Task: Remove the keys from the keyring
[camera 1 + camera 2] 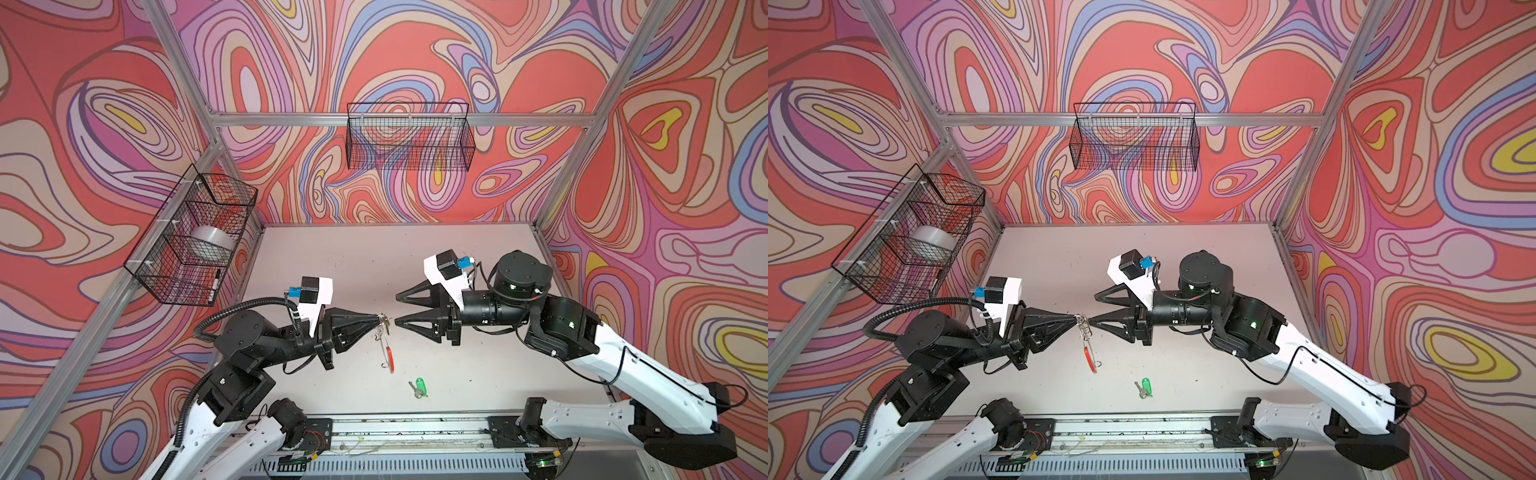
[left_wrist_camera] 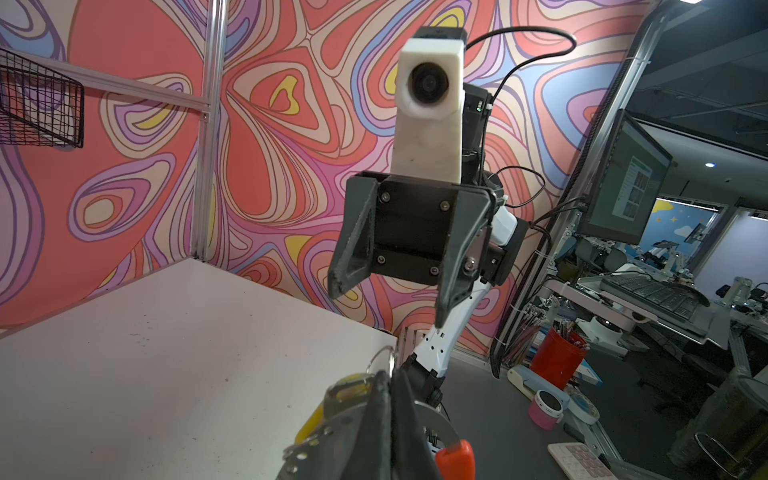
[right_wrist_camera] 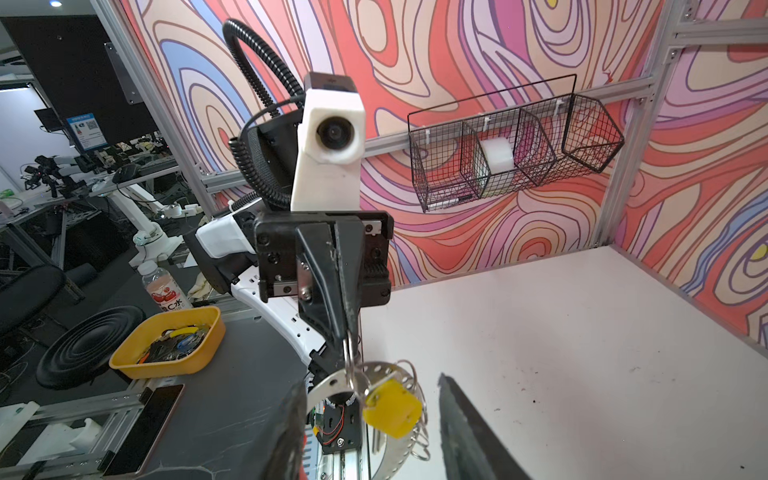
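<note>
Grey keyring (image 1: 388, 357) hangs from the clamped left hand (image 1: 376, 319), just beside the gaping right hand (image 1: 397, 308)

The left gripper (image 3: 347, 334), fingers pressed together, pinches the rim of the grey keyring (image 3: 376, 370) — a yellow-tagged key (image 3: 392, 409) dangling from it — between the parted fingers of the right gripper (image 3: 370, 380); a wire basket (image 3: 511, 158) hangs on the swirl-patterned wall (image 3: 478, 41).

The far half of the table (image 1: 353, 257) lies bare, with wide room to pass. In the middle the left gripper (image 1: 376, 319) and the right gripper (image 1: 396, 309) nearly meet, and the keyring (image 1: 388, 355) hangs in this narrow gap. Nearer the front edge lies the green-tagged key (image 1: 417, 388). The side basket (image 1: 191, 241) and the back basket (image 1: 409, 137) hang on the walls, above the table.
</note>
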You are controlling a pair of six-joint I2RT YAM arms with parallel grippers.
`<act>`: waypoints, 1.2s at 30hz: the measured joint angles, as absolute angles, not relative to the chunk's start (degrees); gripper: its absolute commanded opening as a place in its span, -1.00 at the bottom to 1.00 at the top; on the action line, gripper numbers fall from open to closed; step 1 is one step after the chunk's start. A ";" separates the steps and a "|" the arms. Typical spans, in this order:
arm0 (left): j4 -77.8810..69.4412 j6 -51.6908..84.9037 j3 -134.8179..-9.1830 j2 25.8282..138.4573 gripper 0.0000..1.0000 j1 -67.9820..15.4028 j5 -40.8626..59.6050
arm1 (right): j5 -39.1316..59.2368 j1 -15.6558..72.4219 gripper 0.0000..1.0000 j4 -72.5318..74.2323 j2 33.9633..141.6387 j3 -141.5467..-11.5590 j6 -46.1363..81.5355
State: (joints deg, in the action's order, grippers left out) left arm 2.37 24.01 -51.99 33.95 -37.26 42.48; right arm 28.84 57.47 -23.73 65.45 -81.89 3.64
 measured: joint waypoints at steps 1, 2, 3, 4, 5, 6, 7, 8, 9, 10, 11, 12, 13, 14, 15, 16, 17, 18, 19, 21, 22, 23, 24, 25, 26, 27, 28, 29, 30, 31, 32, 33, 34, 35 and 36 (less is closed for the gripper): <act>2.37 24.01 -52.01 34.00 -1.00 -37.26 42.68 | 29.08 57.47 0.07 -23.83 65.91 -82.11 3.49; 2.39 24.01 -52.05 34.09 -1.00 -37.26 42.72 | 29.36 57.47 0.06 -24.01 66.35 -82.19 3.42; 2.42 24.01 -52.14 34.20 -1.00 -37.26 42.81 | 29.54 57.47 0.06 -24.21 66.85 -82.19 3.36; 2.44 24.01 -52.18 34.22 -1.00 -37.26 42.81 | 29.67 57.47 0.06 -24.45 67.26 -82.17 3.33; 2.50 24.01 -52.23 34.22 -1.00 -37.26 42.81 | 29.76 57.47 0.07 -24.60 67.64 -82.08 3.33; 2.59 24.01 -52.31 34.22 -1.00 -37.26 42.81 | 29.82 57.47 0.07 -24.60 67.79 -81.82 3.36; 2.61 24.01 -52.42 34.22 -1.00 -37.26 42.81 | 29.87 57.47 0.06 -24.69 67.81 -81.49 3.49; 2.61 24.01 -52.49 34.22 -1.00 -37.26 42.81 | 29.93 57.47 0.05 -24.71 67.81 -81.19 3.57; 2.59 24.01 -52.53 34.22 -1.00 -37.26 42.81 | 30.00 57.52 0.04 -24.67 67.81 -80.99 3.66; 2.61 24.01 -52.53 34.22 -1.00 -37.26 42.81 | 30.02 57.56 0.04 -24.69 67.81 -80.86 3.70; 2.63 24.01 -52.53 34.22 -1.00 -37.26 42.76 | 30.04 57.60 0.04 -24.69 67.81 -80.71 3.79; 2.66 24.01 -52.53 34.22 -1.00 -37.26 42.63 | 30.02 57.71 0.04 -24.67 67.81 -80.62 3.90; 2.66 24.01 -52.53 34.22 -1.00 -37.26 42.54 | 30.02 57.80 0.04 -24.60 67.85 -80.53 3.99; 2.66 24.01 -52.53 34.22 -1.00 -37.26 42.46 | 30.02 57.89 0.04 -24.25 67.85 -80.23 4.14; 2.66 24.01 -52.53 34.22 -1.00 -37.26 42.39 | 30.04 57.98 0.04 -23.92 67.85 -79.90 4.16; 2.63 24.03 -52.53 34.22 -1.00 -37.26 42.37 | 30.04 58.08 0.04 -23.68 67.90 -79.64 4.25; 2.63 24.03 -52.53 34.24 -1.00 -37.26 42.37 | 30.04 58.19 0.05 -23.55 68.05 -79.40 4.43; 2.63 24.03 -52.53 34.24 -1.00 -37.26 42.37 | 30.06 58.22 0.05 -23.33 68.29 -79.20 4.60; 2.63 24.03 -52.53 34.26 -1.00 -37.26 42.35 | 30.06 58.24 0.04 -23.14 68.51 -79.09 4.67; 2.66 24.03 -52.56 34.26 -1.00 -37.26 42.26 | 30.06 58.30 -0.01 -22.76 69.12 -79.05 4.86; 2.68 24.03 -52.58 34.28 -1.00 -37.26 42.17 | 30.04 58.33 -0.05 -22.65 69.32 -79.05 4.97; 2.72 24.03 -52.62 34.28 -1.00 -37.26 42.15 | 30.04 58.37 -0.10 -22.65 69.49 -79.05 5.06; 2.72 24.03 -52.64 34.26 -1.00 -37.26 42.09 | 30.04 58.46 -0.16 -22.63 69.58 -79.05 5.15; 2.74 24.01 -52.64 34.26 -1.00 -37.26 42.00 | 30.04 58.50 -0.19 -22.65 69.60 -79.05 5.17; 2.76 24.01 -52.64 34.26 -1.00 -37.26 41.93 | 30.02 58.52 -0.21 -22.68 69.63 -79.05 5.23; 2.76 24.01 -52.64 34.26 -1.00 -37.26 41.91 | 30.00 58.54 -0.22 -22.68 69.63 -79.05 5.26; 2.76 24.01 -52.64 34.26 -1.00 -37.26 41.85 | 29.98 58.54 -0.25 -22.68 69.63 -79.05 5.30; 2.79 24.01 -52.64 34.24 -1.00 -37.26 41.74 | 29.98 58.54 -0.27 -22.70 69.63 -79.05 5.30; 2.76 24.01 -52.64 34.26 -1.00 -37.26 41.67 | 29.98 58.54 -0.29 -22.72 69.63 -79.05 5.34; 2.79 24.01 -52.64 34.26 -1.00 -37.26 41.52 | 29.98 58.57 -0.33 -22.74 69.63 -79.05 5.41; 2.79 24.01 -52.64 34.24 -1.00 -37.23 41.41 | 29.98 58.59 -0.35 -22.76 69.63 -79.05 5.41; 2.81 24.01 -52.64 34.24 -1.00 -37.26 41.30 | 29.87 58.59 -0.35 -22.79 69.63 -79.05 5.41; 2.83 23.99 -52.64 34.24 -1.00 -37.23 41.28 | 29.78 58.59 -0.36 -22.81 69.60 -79.05 5.48; 2.96 23.97 -52.64 34.22 -1.00 -37.26 41.23 | 29.63 58.59 -0.37 -22.85 69.60 -79.05 5.50; 3.09 23.97 -52.64 34.22 -1.00 -37.26 41.19 | 29.50 58.59 -0.39 -22.92 69.56 -79.05 5.50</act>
State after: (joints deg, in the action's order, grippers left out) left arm 3.09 23.97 -52.64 34.22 -37.26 41.19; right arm 29.50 58.59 -22.92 69.56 -79.05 5.50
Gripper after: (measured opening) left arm 0.048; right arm 0.320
